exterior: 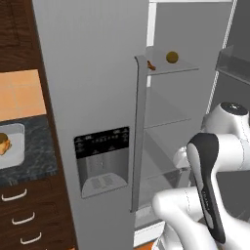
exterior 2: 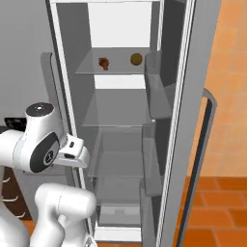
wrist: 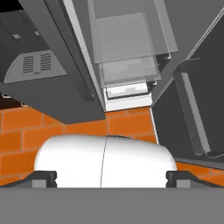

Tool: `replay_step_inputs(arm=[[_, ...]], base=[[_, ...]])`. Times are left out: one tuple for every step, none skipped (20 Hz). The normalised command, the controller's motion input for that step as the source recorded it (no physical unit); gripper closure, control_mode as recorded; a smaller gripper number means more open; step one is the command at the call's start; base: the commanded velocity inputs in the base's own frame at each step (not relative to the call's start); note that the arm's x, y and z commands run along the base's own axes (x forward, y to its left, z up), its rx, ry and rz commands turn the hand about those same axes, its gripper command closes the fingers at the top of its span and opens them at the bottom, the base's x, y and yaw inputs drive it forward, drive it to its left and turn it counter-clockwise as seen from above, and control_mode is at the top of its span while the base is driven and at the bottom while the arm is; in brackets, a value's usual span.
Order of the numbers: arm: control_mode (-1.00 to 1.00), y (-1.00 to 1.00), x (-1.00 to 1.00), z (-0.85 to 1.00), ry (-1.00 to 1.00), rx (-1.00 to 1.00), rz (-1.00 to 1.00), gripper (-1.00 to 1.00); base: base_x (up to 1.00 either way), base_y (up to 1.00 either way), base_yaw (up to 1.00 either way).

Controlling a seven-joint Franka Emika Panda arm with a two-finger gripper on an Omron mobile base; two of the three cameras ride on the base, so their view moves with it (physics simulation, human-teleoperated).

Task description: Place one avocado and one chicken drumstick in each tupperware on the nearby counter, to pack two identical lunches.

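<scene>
An olive-brown avocado (exterior: 172,57) (exterior 2: 136,59) rests on the upper glass shelf of the open fridge. A reddish-brown chicken drumstick (exterior: 151,65) (exterior 2: 103,62) lies just left of it on the same shelf. At the far left, one pale tupperware (exterior: 17,151) sits on the dark speckled counter (exterior: 41,146) with brownish food (exterior: 4,144) in it, cut off by the frame edge. My gripper (wrist: 111,178) is open and holds nothing; its fingertips (wrist: 43,178) stand wide apart. It points down at the fridge's foot and the floor, well below the food shelf.
The fridge's left door (exterior: 101,161) is shut, with a dispenser panel and a long handle (exterior: 139,132). The right door (exterior 2: 193,120) stands open with bins on its inside. Lower glass shelves (exterior 2: 116,164) are bare. Wooden drawers (exterior: 19,215) sit under the counter; orange brick floor (wrist: 65,131) lies below.
</scene>
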Motion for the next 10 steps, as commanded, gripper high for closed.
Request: replay_step_inputs(arm=[[1.0, 0.0, 0.0, 0.0, 0.0, 0.0, 0.0, -1.0], [1.0, 0.0, 0.0, 0.0, 0.0, 0.0, 0.0, -1.0], [1.0, 0.0, 0.0, 0.0, 0.0, 0.0, 0.0, -1.0], [1.0, 0.0, 0.0, 0.0, 0.0, 0.0, 0.0, -1.0], [1.0, 0.0, 0.0, 0.0, 0.0, 0.0, 0.0, -1.0], [1.0, 0.0, 0.0, 0.0, 0.0, 0.0, 0.0, -1.0], [1.0, 0.0, 0.0, 0.0, 0.0, 0.0, 0.0, -1.0], [1.0, 0.0, 0.0, 0.0, 0.0, 0.0, 0.0, -1.0], [1.0, 0.0, 0.0, 0.0, 0.0, 0.0, 0.0, -1.0], [1.0, 0.0, 0.0, 0.0, 0.0, 0.0, 0.0, -1.0]], base=[[0.7, -0.05, 0.19], [0.68, -0.05, 0.2], [0.54, -0.16, 0.21], [0.39, -0.29, 0.22], [0.39, -0.33, 0.22], [0.41, -0.34, 0.21], [0.3, -0.41, 0.19], [0.15, -0.48, 0.17], [0.01, -0.53, 0.15], [0.0, -0.54, 0.13]])
